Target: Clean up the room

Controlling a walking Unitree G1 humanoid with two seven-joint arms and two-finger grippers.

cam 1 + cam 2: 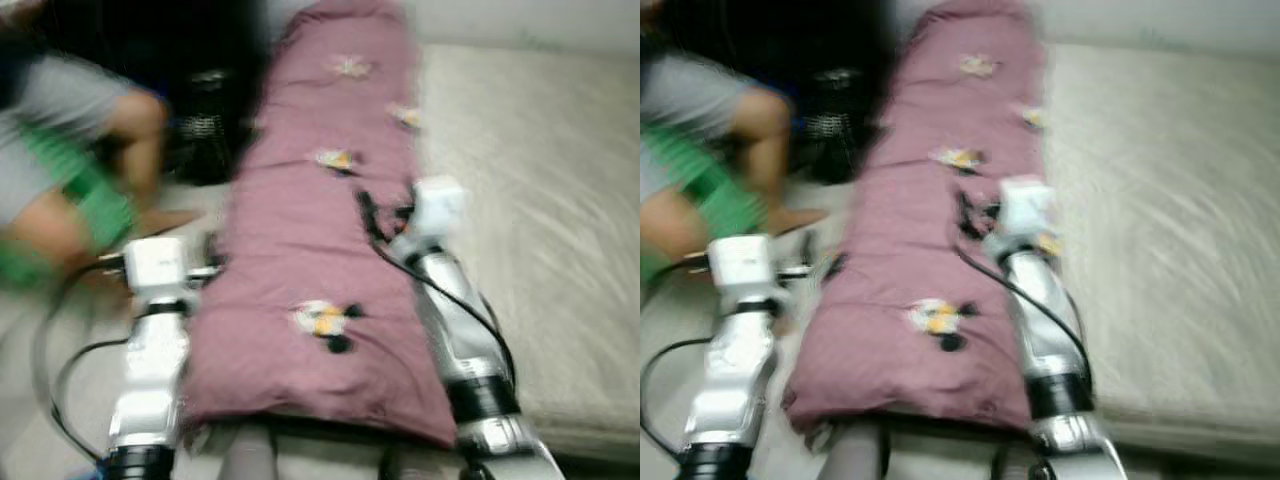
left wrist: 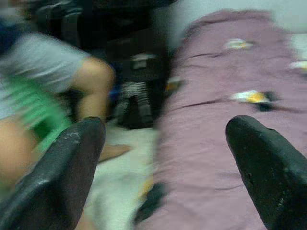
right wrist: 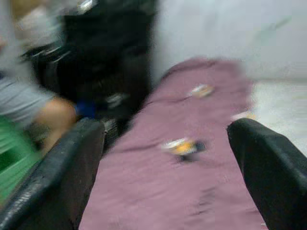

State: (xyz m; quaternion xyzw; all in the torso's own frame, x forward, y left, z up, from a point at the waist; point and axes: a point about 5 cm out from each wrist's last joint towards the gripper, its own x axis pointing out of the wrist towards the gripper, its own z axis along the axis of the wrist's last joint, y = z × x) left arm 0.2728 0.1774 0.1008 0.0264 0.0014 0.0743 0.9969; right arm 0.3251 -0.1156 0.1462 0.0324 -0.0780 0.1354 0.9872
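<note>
**Both arms out over the folded mauve blanket, nothing gripped**

Bed (image 1: 540, 200), pale cream cover, runs along the robot's right and away toward the wall. Views blurred.

Mauve blanket (image 1: 320, 250), folded into a long strip, lies along the bed's left edge, near end hanging just over the bed's foot. Small printed motifs scattered on it.

Person (image 1: 70, 170) seated on a green plastic stool to the left, dark top, grey shorts, one bare foot down beside the blanket's edge. Dark bags or clutter behind; cannot tell what.

Left gripper (image 2: 165, 163): beside the blanket's left edge, fingers (image 2: 67, 167) spread wide, empty. Right gripper (image 3: 165, 158): over the blanket's right side, fingers (image 3: 268, 167) likewise wide apart, holding nothing.

Handling, as judgement: soft, limp, light for its bulk; will sag and unfold if lifted at one point. Best taken with both grippers, pinching through all layers at the near corners or along the two long edges. Mind the person's foot nearby.
</note>
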